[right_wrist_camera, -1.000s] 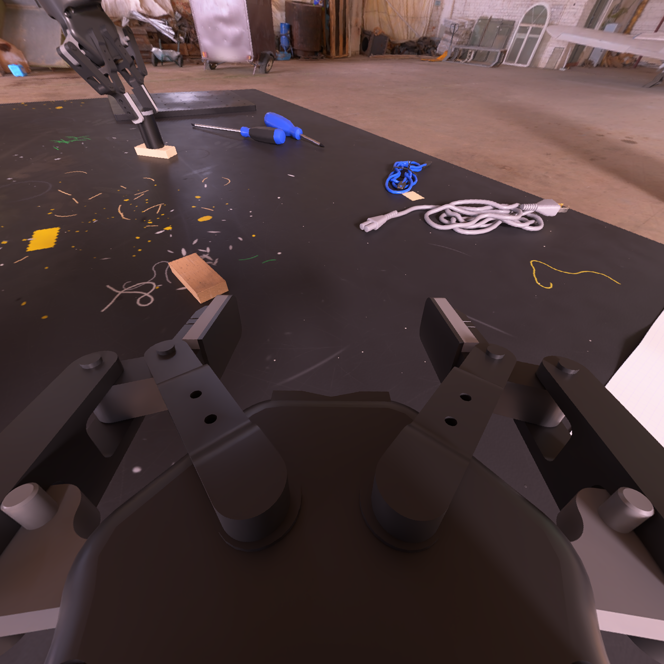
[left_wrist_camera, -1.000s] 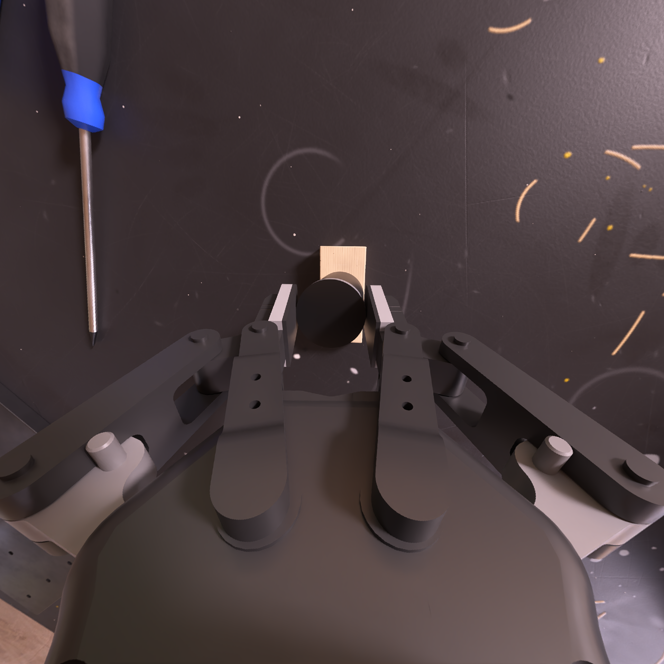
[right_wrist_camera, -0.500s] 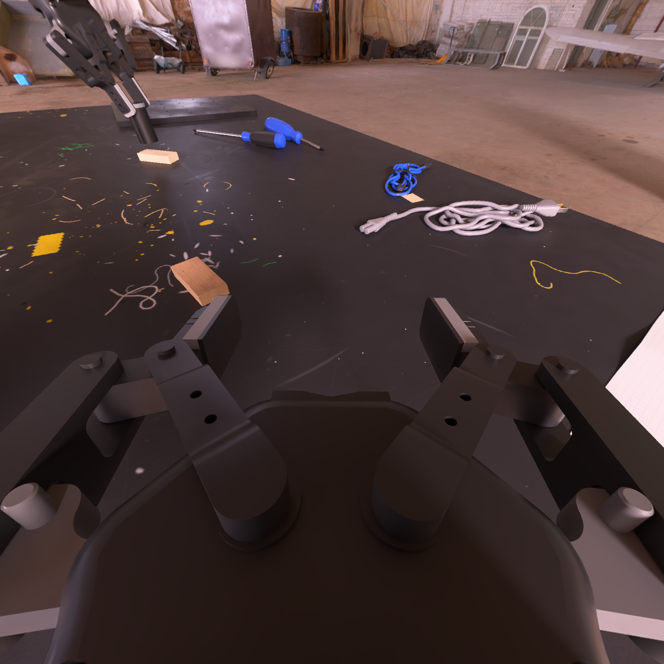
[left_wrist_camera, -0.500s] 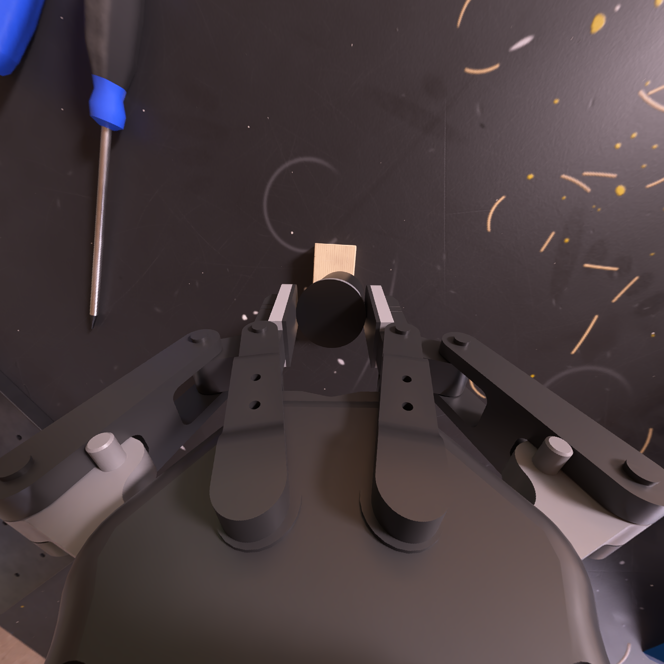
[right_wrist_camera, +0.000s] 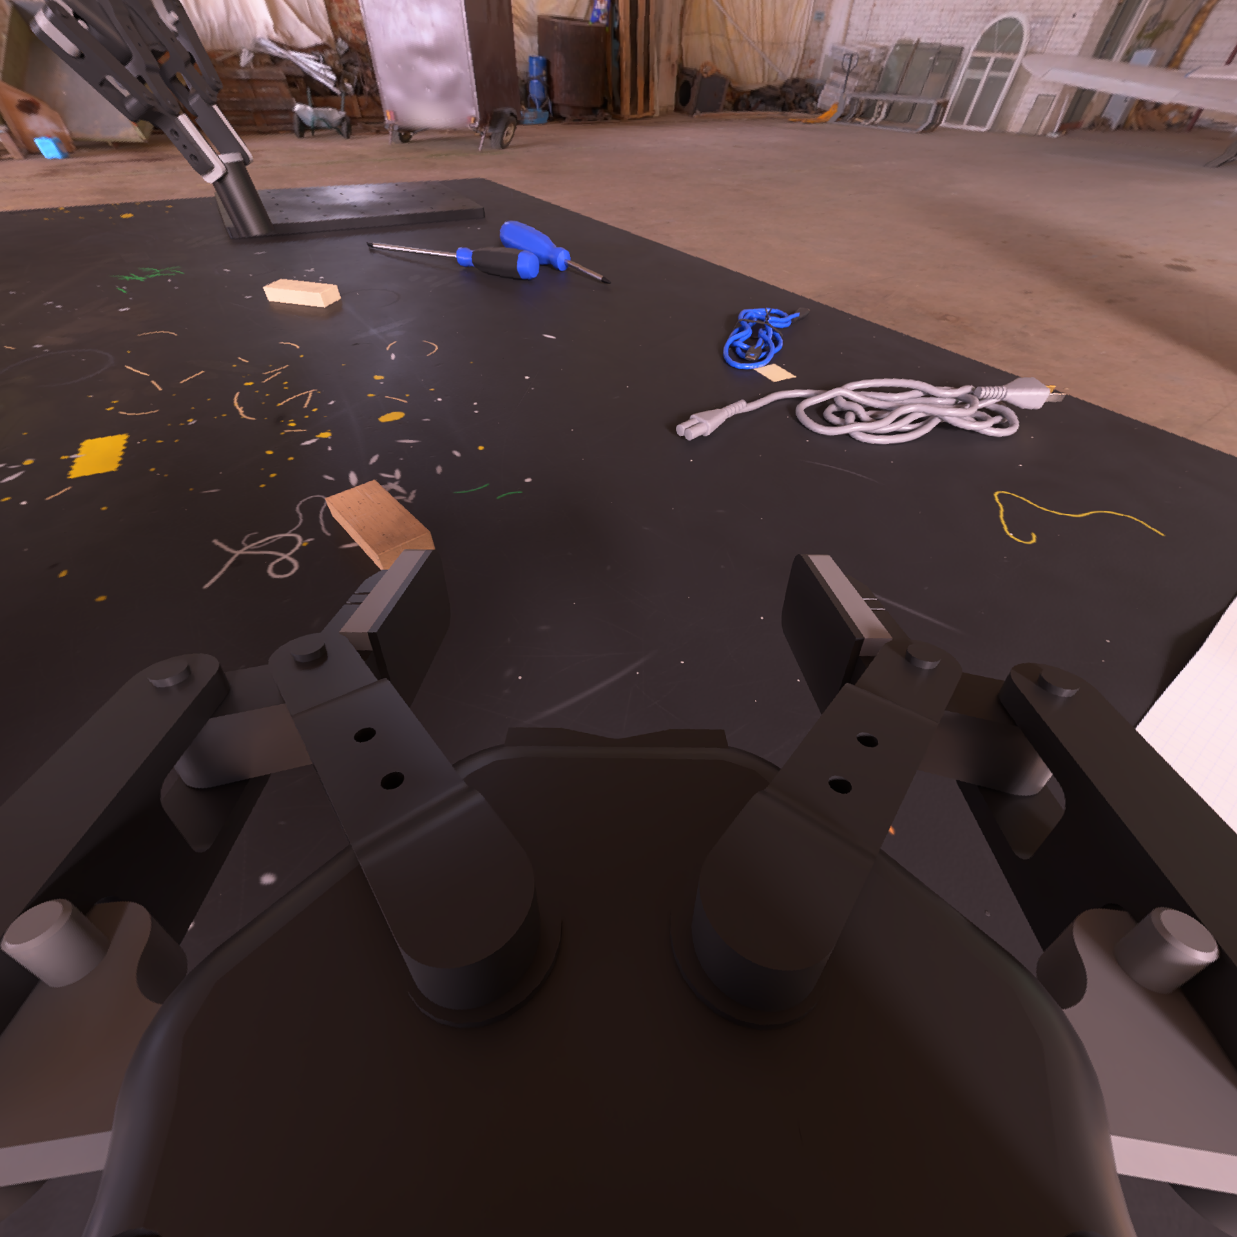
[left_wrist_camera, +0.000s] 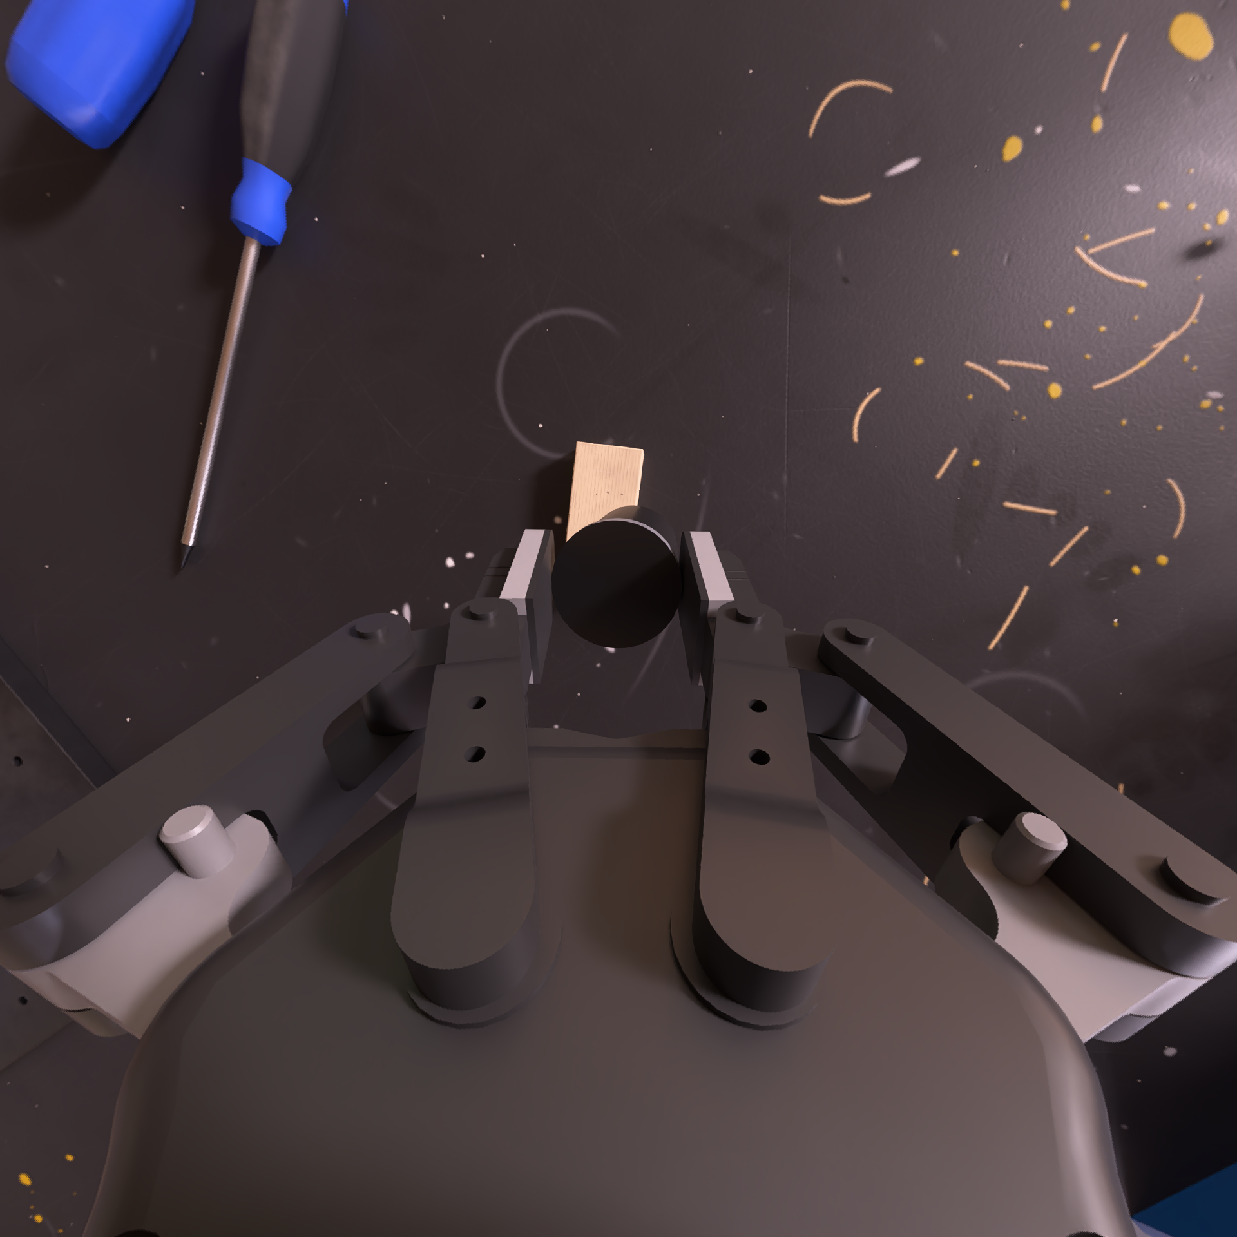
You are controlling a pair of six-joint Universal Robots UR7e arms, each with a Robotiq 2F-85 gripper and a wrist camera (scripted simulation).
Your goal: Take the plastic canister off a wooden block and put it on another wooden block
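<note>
The dark surface (right_wrist_camera: pixel 636 468) fills most of both views, with the darker wooden block (right_wrist_camera: pixel 378 522) at centre left of the right wrist view and the pale wooden block (right_wrist_camera: pixel 301 293) toward the upper left. In that upper left corner the left gripper (left_wrist_camera: pixel 614 589) holds the plastic canister (left_wrist_camera: pixel 612 586), jaws closed against its sides, in the air clear of the pale block. The right gripper (right_wrist_camera: pixel 612 602) sits idle, jaws spread wide on nothing. The carry should stay level and high enough to pass the screwdrivers (right_wrist_camera: pixel 495 258), then centre the canister over the darker block before lowering, since its top looks narrow.
</note>
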